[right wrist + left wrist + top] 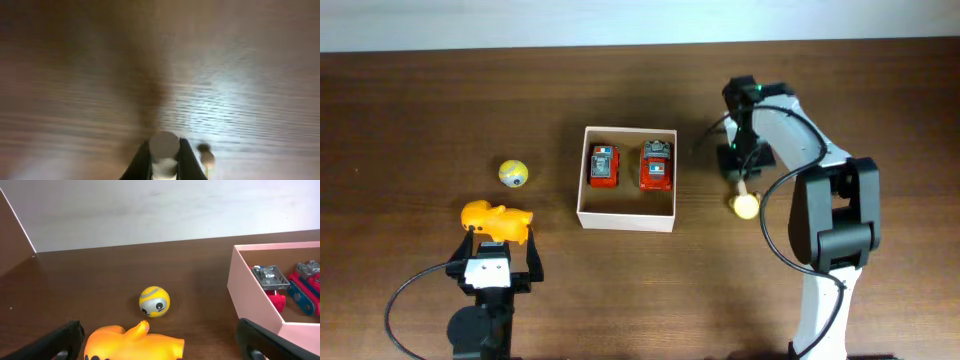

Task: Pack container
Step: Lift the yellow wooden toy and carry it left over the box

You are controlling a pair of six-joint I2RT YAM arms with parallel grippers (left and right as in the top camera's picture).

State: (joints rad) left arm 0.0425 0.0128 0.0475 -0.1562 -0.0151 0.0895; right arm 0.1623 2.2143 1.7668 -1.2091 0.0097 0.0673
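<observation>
The container, a square white-walled box, stands mid-table with two red toy cars inside; its wall shows at the right of the left wrist view. An orange duck-like toy lies left of it, between the wide-open fingers of my left gripper, untouched. Beyond the duck sits a yellow ball with a face. Right of the container, my right gripper is shut on a small pale toy, low over the table. A yellow round end shows just below the fingertips.
The right arm arches over the table's right side from its base at the front edge. The left arm's base and cable sit at the front left. A pale wall borders the table's far edge. The right wrist view is blurred.
</observation>
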